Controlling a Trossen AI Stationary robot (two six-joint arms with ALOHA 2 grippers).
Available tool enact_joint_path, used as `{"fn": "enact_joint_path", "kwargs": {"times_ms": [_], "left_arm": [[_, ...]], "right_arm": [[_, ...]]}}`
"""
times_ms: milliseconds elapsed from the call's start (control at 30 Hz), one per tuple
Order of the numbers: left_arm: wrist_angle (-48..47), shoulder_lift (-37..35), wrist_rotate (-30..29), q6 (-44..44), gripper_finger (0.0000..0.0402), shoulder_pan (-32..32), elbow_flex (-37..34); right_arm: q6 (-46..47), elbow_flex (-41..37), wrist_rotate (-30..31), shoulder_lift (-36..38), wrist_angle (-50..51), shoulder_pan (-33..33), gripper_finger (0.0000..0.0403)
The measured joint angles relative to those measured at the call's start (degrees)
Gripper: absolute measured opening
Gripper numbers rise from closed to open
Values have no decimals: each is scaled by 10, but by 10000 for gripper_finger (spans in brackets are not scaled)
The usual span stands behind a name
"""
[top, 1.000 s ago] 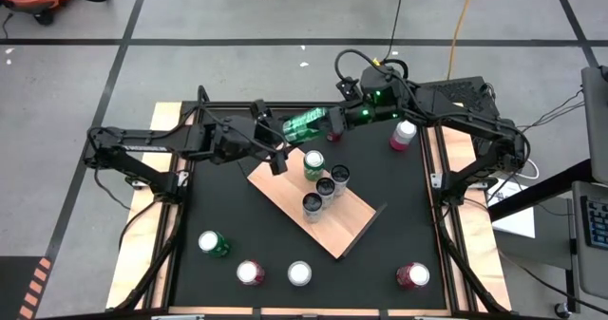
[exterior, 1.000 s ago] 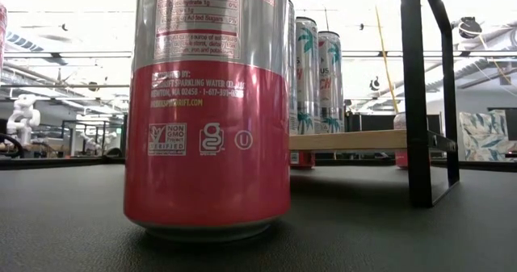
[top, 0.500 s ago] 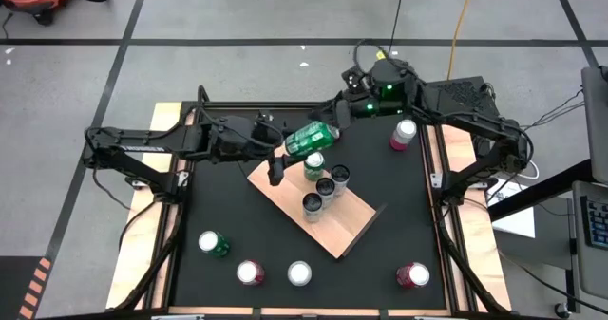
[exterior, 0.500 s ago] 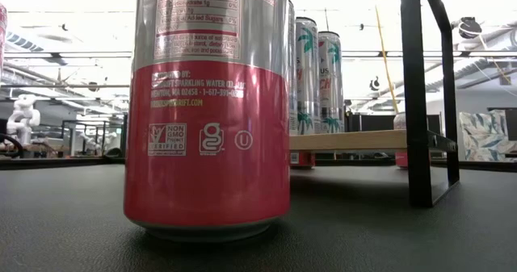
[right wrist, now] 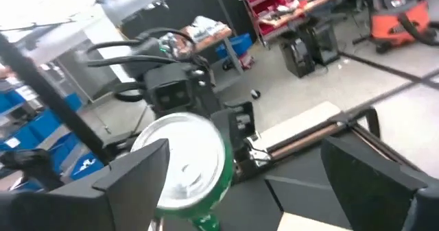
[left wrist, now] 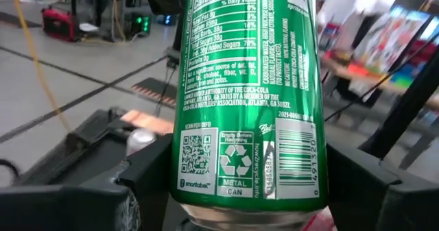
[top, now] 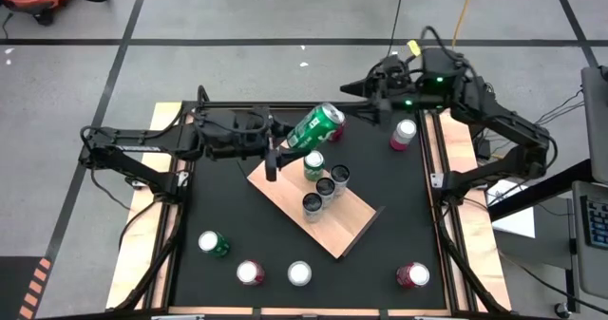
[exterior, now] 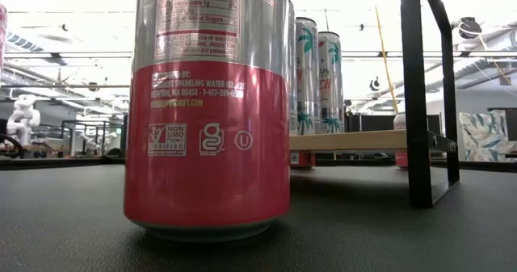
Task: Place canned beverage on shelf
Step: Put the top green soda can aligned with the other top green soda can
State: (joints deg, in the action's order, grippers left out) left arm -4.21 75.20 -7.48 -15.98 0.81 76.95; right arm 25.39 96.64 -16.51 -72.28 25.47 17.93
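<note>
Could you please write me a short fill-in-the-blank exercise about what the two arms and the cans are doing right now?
1. The green can is held by the ____ gripper.
2. The right gripper is ____, holding nothing.
3. The shelf carries ____ cans.
4. The held can is ____, not upright.

Missing words: left; open; four; tilted

We observe two arms finished in matte black, each built from slim tubular links joined by bulkier rounded housings. Black cables loop loosely along the links and over the wrist sections. The right arm's wrist housing carries small lit green indicators and a yellow tag near its cabling. The left claw (top: 277, 155) has flat, blocky black fingers (left wrist: 147, 183) with squared edges. The right claw (top: 353, 89) shows similar broad dark fingers (right wrist: 134, 179), plain and unmarked, with angular tips. We see no printed lettering on either arm.
</note>
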Motion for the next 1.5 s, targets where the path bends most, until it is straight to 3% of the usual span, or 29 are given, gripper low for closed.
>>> {"fn": "enact_joint_path", "kwargs": {"times_ms": [167,433,1067,1300,1500], "left_arm": [[50,0,12,-42,288,1,0],[143,3,77,-63,288,1,0],[310,80,92,-78,288,4,0],[348,99,93,-80,288,4,0],[357,105,94,-91,288,3,0]], "right_arm": [[17,0,-44,17,-5,0,358],[-11,0,-47,16,-11,-22,358],[-4,-1,-110,-9,-134,-40,358],[13,-1,-166,-28,-184,-45,358],[4,-1,-170,-38,-193,-50,357]]}}
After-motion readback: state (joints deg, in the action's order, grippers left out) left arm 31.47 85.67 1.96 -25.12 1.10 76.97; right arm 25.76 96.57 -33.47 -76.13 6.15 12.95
